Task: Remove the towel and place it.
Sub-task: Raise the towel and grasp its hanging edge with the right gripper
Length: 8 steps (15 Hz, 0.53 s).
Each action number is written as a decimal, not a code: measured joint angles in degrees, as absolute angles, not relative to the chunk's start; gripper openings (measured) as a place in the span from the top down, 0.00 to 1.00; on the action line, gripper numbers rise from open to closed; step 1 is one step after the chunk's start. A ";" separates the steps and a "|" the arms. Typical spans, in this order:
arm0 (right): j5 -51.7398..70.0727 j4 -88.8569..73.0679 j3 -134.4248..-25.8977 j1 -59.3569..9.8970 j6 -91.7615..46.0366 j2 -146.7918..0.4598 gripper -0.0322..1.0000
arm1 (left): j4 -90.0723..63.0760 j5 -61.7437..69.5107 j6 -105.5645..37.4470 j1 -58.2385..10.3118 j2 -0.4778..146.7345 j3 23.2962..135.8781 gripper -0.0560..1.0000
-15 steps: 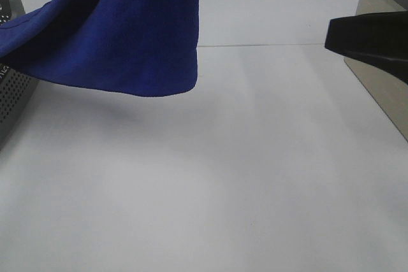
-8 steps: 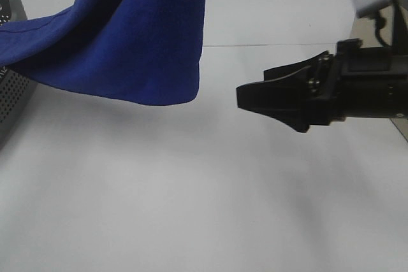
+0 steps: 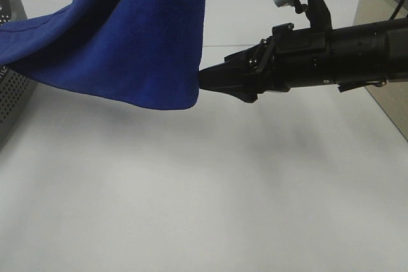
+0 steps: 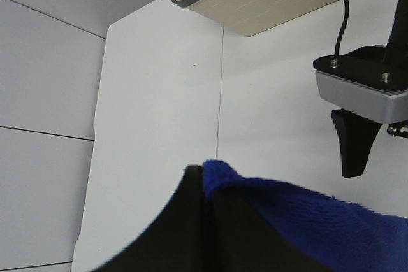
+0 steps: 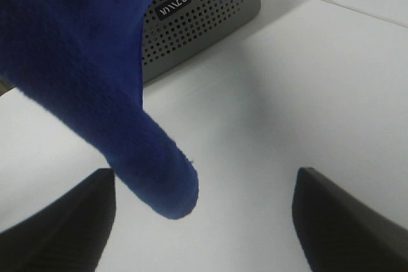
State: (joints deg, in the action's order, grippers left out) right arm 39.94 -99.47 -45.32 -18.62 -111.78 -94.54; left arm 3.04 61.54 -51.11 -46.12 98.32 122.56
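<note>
Nearest is the flat white tabletop. Above it the black right gripper reaches in level from the right. Its tips are just beside the lowest hanging corner of the large royal-blue microfibre towel. The right wrist view shows its fingers spread wide. The towel's rounded corner hangs between them, nearer one finger, and neither finger presses on it. The towel hangs in the air off the table, and its left part stretches over the perforated grey metal box at the table's left edge. Higher up, the left gripper is pressed together, pinching a fold of the towel's edge.
</note>
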 joint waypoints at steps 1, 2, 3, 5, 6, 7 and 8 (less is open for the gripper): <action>41.31 -99.47 -46.24 -18.62 -111.84 -95.28 0.24 | 3.04 61.54 -51.11 -46.12 98.32 122.56 0.95; 42.86 -99.47 -47.27 -18.62 -111.84 -96.14 0.24 | 3.04 61.54 -51.11 -46.12 98.32 122.56 0.95; 44.00 -99.47 -48.19 -18.62 -111.84 -97.06 0.24 | 3.04 61.54 -51.11 -46.12 98.32 122.56 0.95; 45.44 -99.47 -49.56 -19.08 -112.13 -98.32 0.24 | 3.04 61.54 -51.11 -46.12 98.32 122.56 0.95; 45.66 -99.47 -50.25 -20.28 -113.27 -99.18 0.24 | 3.04 61.48 -51.11 -46.12 98.32 122.56 0.95; 45.32 -99.52 -50.82 -22.00 -114.42 -99.92 0.24 | 3.04 61.19 -51.11 -46.12 98.32 122.56 0.95; 43.77 -99.52 -51.45 -24.06 -114.94 -100.55 0.24 | 3.04 60.85 -51.11 -46.12 98.32 122.56 0.95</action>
State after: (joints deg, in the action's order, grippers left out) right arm 43.77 -99.52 -51.45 -24.06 -114.94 -100.55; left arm 3.04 60.85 -51.11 -46.12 98.32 122.56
